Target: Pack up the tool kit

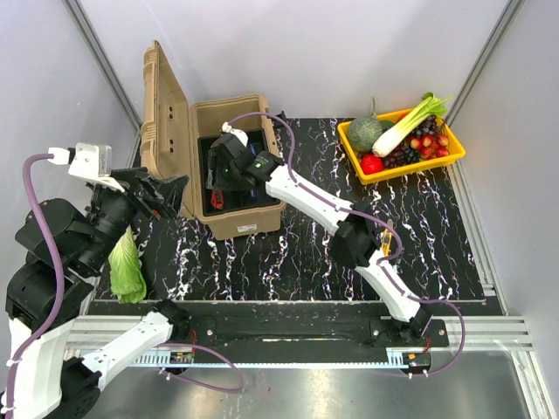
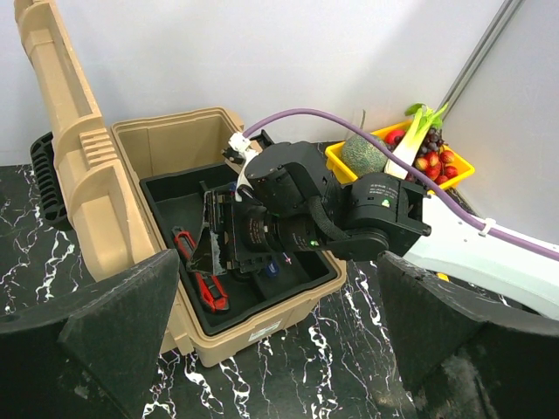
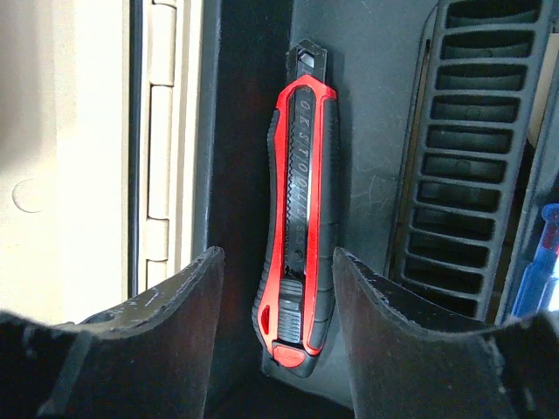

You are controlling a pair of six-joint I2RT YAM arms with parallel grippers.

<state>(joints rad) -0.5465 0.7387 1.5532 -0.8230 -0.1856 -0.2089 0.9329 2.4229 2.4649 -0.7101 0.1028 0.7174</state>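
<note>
The tan tool kit box (image 1: 240, 223) stands open at the back left of the table, its ribbed lid (image 1: 162, 122) raised to the left. A red and black utility knife (image 3: 297, 218) lies in the black inner tray (image 2: 179, 209) along the hinge side. My right gripper (image 3: 278, 262) reaches down into the box over the knife's butt end, open, with a clear gap on the left and a thin one on the right. My left gripper (image 2: 278, 262) hangs open and empty near the box's front left corner, seen in the top view beside the lid (image 1: 166, 194).
A yellow tray (image 1: 402, 166) of vegetables and fruit sits at the back right. A lettuce leaf (image 1: 127, 266) lies on the marbled table by the left arm. A black vented part (image 3: 472, 157) and a blue-handled tool (image 3: 541, 262) lie in the inner tray.
</note>
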